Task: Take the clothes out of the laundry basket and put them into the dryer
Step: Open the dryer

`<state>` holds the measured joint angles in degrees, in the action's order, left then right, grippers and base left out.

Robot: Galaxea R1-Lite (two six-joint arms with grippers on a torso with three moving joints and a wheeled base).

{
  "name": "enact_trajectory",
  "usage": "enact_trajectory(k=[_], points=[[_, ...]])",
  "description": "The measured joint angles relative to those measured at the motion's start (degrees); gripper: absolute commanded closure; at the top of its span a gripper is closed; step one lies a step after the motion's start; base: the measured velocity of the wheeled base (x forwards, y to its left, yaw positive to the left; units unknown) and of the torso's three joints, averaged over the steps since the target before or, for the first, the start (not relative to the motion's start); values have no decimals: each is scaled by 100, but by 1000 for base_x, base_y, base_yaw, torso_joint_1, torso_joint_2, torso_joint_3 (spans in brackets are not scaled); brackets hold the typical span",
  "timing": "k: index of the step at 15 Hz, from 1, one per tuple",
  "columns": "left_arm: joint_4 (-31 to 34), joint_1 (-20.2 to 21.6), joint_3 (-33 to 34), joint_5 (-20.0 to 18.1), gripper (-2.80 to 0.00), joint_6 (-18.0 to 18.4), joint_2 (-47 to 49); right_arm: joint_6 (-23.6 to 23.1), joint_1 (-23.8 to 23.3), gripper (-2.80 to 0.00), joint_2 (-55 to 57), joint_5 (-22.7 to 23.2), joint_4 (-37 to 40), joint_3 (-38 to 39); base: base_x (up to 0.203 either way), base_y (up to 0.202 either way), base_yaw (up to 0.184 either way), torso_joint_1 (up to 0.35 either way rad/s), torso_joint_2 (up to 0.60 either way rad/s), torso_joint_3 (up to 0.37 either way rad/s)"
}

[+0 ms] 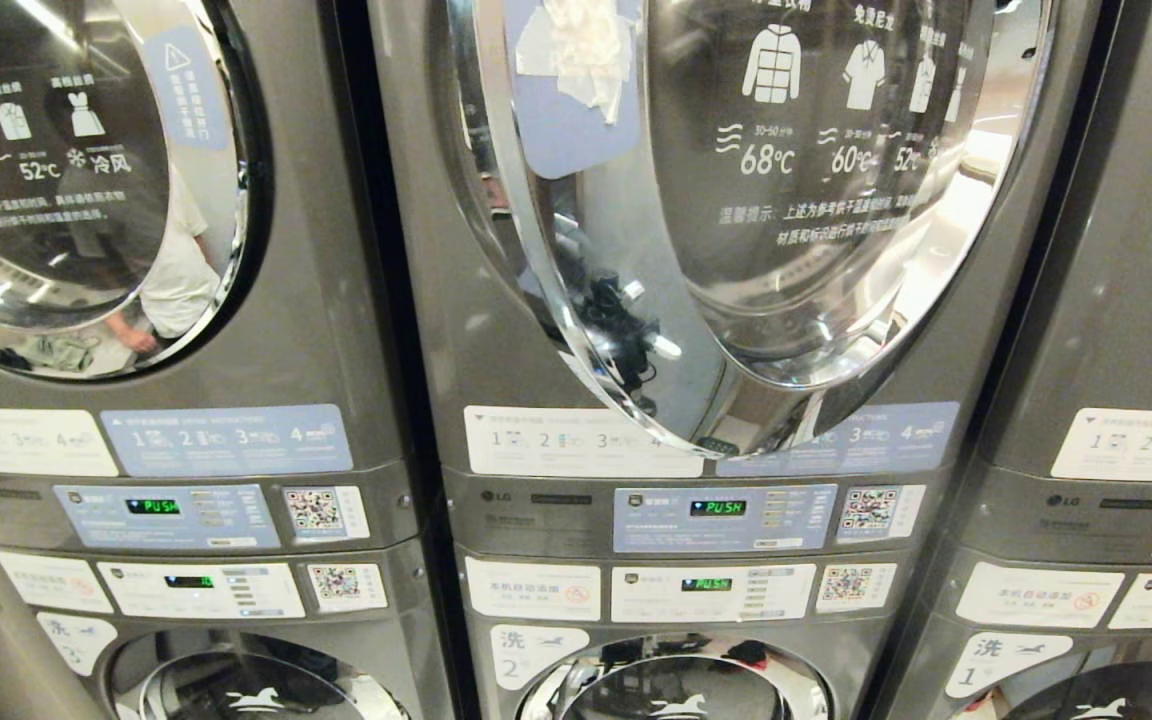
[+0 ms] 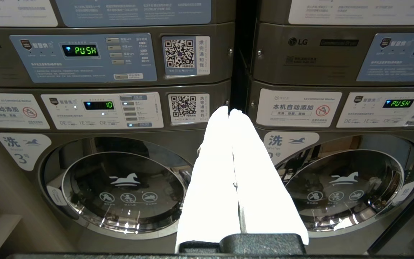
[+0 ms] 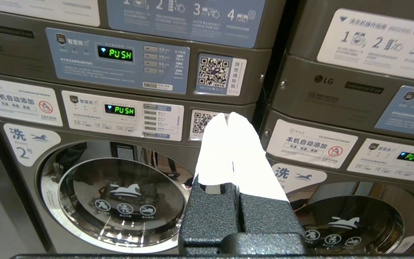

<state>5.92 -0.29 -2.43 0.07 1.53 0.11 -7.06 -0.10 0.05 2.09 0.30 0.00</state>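
While parked low before the machines, found white-fingered left gripper (image 2: 229,111) and white-fingered right gripper (image 3: 227,116) both pressed closed, holding nothing. Cannot find laundry basket or clothes in any view; locate them by turning the base before any reach. Judged at the very start of the task. Noted round chrome-rimmed glass door (image 1: 786,200) of middle grey steel dryer (image 1: 436,300) swung out, apparently open; approach around its edge. Noted closed round washer door (image 2: 124,190) below, near both grippers; keep clear. Noted a person's reflection (image 1: 176,270) in left-hand dryer door; check behind before driving.
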Motion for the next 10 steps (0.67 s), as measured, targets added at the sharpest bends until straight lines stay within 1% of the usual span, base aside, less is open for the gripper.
enact_trajectory(k=[3, 6, 8, 10], points=[[2, -1, 0, -7, 0, 9, 0, 100, 0, 0, 0, -61, -1, 0, 0, 0, 0, 11, 1, -1], [0, 2, 4, -7, 0, 12, 0, 106, -1, 0, -2, -64, -4, 0, 0, 0, 0, 0, 0, 0], [2, -4, 4, -5, 0, 12, 0, 111, -2, 0, 0, -64, -3, 0, -1, -81, 4, 2, -3, 1], [2, 7, 6, -7, 0, 7, 0, 116, 5, 0, -2, -62, -4, 0, 0, -191, 4, 5, 1, -2]])
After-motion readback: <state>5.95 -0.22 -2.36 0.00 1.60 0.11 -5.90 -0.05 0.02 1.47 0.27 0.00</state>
